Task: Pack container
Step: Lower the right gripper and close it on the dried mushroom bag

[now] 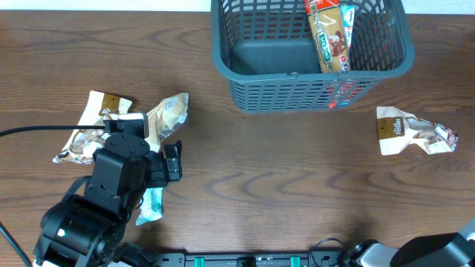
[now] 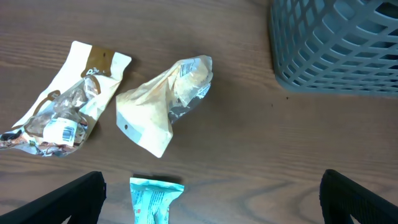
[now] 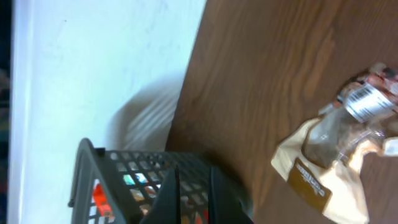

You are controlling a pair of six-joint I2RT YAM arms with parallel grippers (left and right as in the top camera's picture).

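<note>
The container [image 1: 312,52], a dark grey-blue lattice basket, stands at the table's far edge with a long snack packet [image 1: 332,33] inside; its corner [image 2: 339,43] shows in the left wrist view. My left gripper [image 2: 211,211] hangs open above the table, and a teal packet [image 2: 154,200] lies between its fingers, nearer the left one. Beyond it lie a cream packet [image 2: 165,102] and a clear packet with a brown label [image 2: 68,106]. My right gripper [image 3: 193,199] is shut on nothing, high above the table.
Another brown-label packet [image 1: 412,131] lies on the table right of the container, also seen as a packet [image 3: 342,149] in the right wrist view. A white surface [image 3: 93,62] lies past the table's far edge. The left arm [image 1: 111,185] covers the near left table.
</note>
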